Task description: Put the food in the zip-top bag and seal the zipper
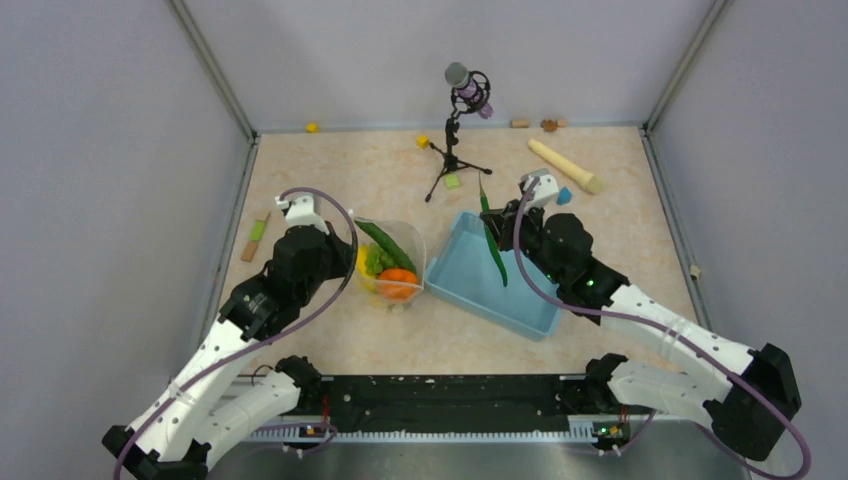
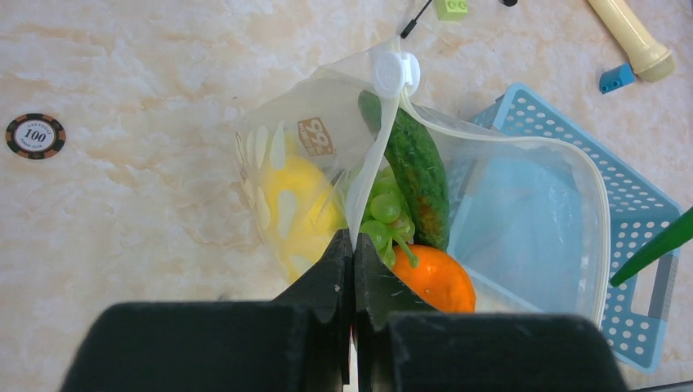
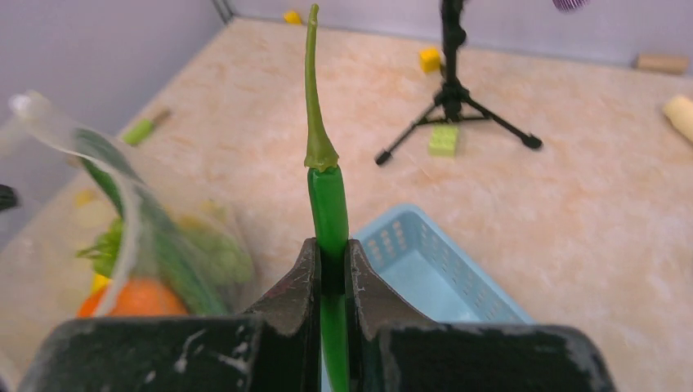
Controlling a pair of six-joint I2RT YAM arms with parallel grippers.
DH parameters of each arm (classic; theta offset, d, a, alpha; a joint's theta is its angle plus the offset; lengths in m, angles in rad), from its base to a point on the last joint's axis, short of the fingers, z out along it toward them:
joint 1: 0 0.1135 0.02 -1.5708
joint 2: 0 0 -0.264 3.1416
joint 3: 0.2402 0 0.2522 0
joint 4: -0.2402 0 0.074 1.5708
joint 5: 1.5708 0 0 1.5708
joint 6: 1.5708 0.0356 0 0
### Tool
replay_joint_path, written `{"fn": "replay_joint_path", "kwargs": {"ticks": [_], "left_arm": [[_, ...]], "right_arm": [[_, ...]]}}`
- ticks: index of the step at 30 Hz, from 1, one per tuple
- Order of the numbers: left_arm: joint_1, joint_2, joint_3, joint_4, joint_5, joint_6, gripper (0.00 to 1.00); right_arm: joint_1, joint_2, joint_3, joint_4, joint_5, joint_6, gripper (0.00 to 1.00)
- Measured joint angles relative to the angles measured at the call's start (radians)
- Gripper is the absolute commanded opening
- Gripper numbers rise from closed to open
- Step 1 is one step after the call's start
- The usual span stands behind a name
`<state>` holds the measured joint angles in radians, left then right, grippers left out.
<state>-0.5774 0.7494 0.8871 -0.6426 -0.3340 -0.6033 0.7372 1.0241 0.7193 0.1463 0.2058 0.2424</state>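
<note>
The clear zip-top bag stands open left of centre. Inside it are a green cucumber, green grapes, an orange and a yellow fruit. No eggplant shows. My left gripper is shut on the whitish zipper strip at the bag's mouth, below the white slider. My right gripper is shut on a long green chili pepper and holds it above the light blue basket, right of the bag.
A microphone on a black tripod stands behind the bag and basket. A beige wooden cylinder lies at the back right. Small yellow, green and blue blocks lie nearby. A poker chip lies left of the bag.
</note>
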Motion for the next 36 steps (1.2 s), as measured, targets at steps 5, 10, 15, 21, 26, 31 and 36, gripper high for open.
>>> {"fn": "replay_joint_path", "kwargs": {"ticks": [5, 10, 15, 21, 26, 31, 36], "left_arm": [[0.000, -0.012, -0.005, 0.000, 0.000, -0.001, 0.00], [0.000, -0.014, -0.008, 0.000, 0.000, -0.001, 0.00], [0.000, -0.014, -0.008, 0.000, 0.000, -0.004, 0.00], [0.000, -0.014, -0.008, 0.000, 0.000, -0.009, 0.00], [0.000, -0.014, -0.008, 0.000, 0.000, -0.016, 0.00], [0.000, -0.014, -0.008, 0.000, -0.005, -0.023, 0.00], [0.000, -0.021, -0.016, 0.004, -0.023, -0.027, 0.00]], "right_arm": [[0.000, -0.026, -0.005, 0.191, -0.156, -0.016, 0.00], [0.003, 0.066, 0.090, 0.304, -0.364, -0.003, 0.00], [0.056, 0.191, 0.247, 0.391, -0.516, 0.006, 0.00], [0.151, 0.275, 0.316, 0.521, -0.595, -0.015, 0.00], [0.169, 0.375, 0.330, 0.621, -0.611, -0.003, 0.00], [0.170, 0.465, 0.306, 0.698, -0.657, 0.039, 0.00], [0.195, 0.490, 0.257, 0.710, -0.677, 0.027, 0.00]]}}
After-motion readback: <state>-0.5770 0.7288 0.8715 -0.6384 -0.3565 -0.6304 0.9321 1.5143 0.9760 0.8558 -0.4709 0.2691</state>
